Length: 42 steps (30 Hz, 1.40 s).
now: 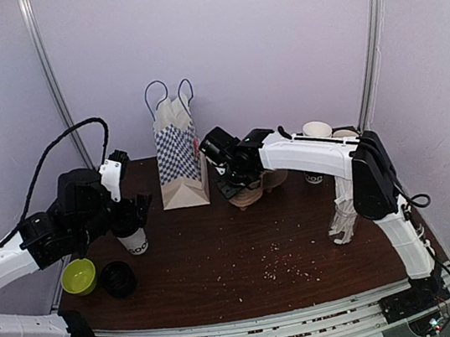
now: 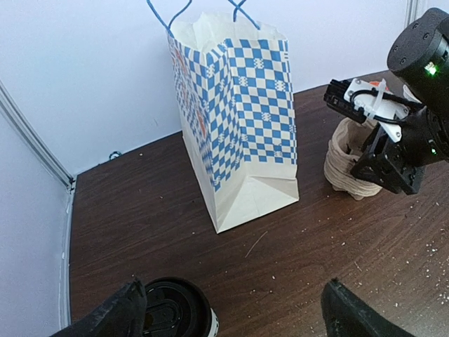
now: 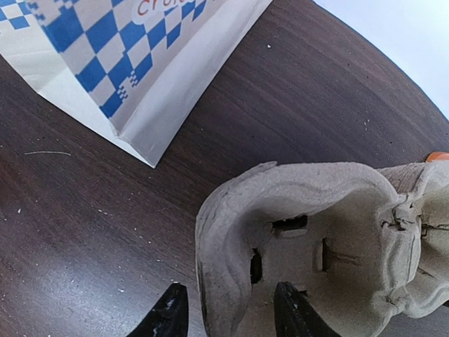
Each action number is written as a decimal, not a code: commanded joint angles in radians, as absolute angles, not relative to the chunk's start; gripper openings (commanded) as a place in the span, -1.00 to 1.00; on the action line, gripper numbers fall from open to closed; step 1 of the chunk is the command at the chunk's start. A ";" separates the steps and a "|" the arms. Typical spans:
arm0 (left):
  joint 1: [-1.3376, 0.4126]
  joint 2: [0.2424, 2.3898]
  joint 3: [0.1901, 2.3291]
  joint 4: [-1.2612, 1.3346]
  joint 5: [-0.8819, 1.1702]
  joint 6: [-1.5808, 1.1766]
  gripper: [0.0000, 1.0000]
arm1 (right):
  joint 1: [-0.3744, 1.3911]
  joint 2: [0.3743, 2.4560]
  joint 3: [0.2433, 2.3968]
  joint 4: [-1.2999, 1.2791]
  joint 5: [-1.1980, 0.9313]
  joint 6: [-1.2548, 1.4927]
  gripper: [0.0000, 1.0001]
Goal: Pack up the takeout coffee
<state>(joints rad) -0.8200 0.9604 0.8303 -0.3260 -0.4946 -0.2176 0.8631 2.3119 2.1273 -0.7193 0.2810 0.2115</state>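
Note:
The takeout coffee cup (image 2: 172,312), white with a dark round lid, stands at the table's left (image 1: 136,241). My left gripper (image 2: 231,316) is open over it, and the cup sits just inside the left finger (image 2: 116,314). The brown pulp carrier tray (image 3: 316,232) sits right of the bag (image 1: 250,192) and also shows in the left wrist view (image 2: 347,165). My right gripper (image 3: 228,316) is partly open, its two fingers straddling the tray's near wall, one inside a cup hole and one outside. It also shows in the top view (image 1: 240,185).
The blue-and-white checked paper bag (image 1: 180,162) stands upright and open at the back centre. A green bowl (image 1: 78,277) and a black round object (image 1: 120,279) lie front left. Something white and crumpled lies at the right, paper cups (image 1: 318,131) behind. Crumbs dot the table (image 1: 244,242).

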 commanded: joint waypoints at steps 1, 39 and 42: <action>-0.813 0.975 0.836 -0.268 -0.495 -0.206 0.79 | 0.850 2.344 2.166 -0.782 0.275 0.205 -0.19; -0.811 1.009 0.839 -0.291 -0.463 -0.228 0.78 | 1.089 2.074 1.823 -0.884 0.092 0.350 -0.95; -0.811 1.008 0.836 -0.293 -0.454 -0.233 0.78 | 1.134 2.067 1.798 -0.887 0.087 0.364 -0.95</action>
<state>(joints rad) -0.8177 1.0065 0.8303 -0.3149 -0.4728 -0.2188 1.0790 2.0937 1.8423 -0.8356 0.1516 0.3225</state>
